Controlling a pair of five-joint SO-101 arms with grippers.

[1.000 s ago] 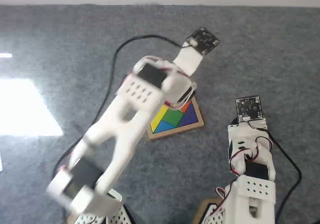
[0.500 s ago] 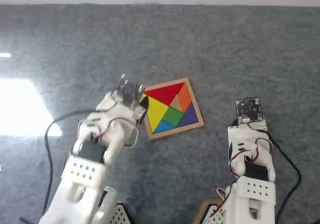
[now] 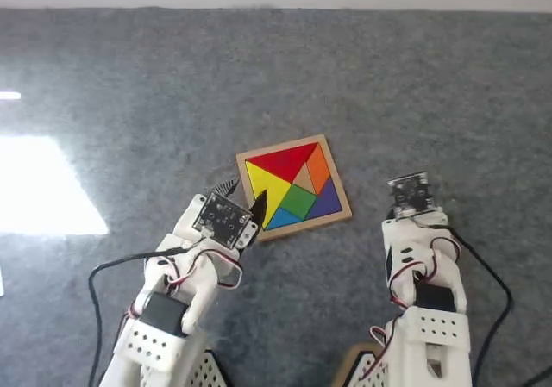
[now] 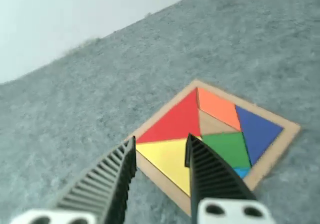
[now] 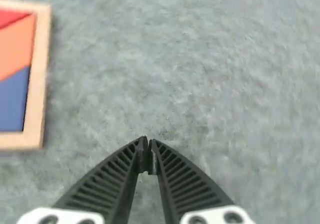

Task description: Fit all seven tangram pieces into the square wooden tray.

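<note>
Left gripper (image 4: 160,140) with fingers (image 4: 212,176) partly open and holding nothing, tips hanging over the near edge of the tray (image 4: 274,153); from above, cannot tell whether one tip touches the rim or floats just over it. Between the two tips: red triangle (image 4: 175,121) and yellow triangle (image 4: 167,156), meeting flush. Beyond the tips: orange piece (image 4: 217,109), blue piece (image 4: 255,131) and green piece (image 4: 227,149), all lying flat inside the rim. Among them a small tan triangle (image 4: 212,126), hard to call as either a piece or bare wood. Light blue piece (image 4: 243,172) mostly hidden behind one finger, a sliver showing beside it; near corner of the tray covered by the same finger. Right gripper (image 5: 147,144) well apart from the tray, fingers pinched almost together with a hairline slit and nothing between them, tips over bare grey table cover (image 5: 225,74). Off to one side of those tips, the tray cut off at the picture's edge: a strip of rim, some orange, some blue and a scrap of red visible. Lower parts of both arms cut off in the high view. Bright patch of glare (image 3: 43,184) on the cover, far from either pair of fingers.
</note>
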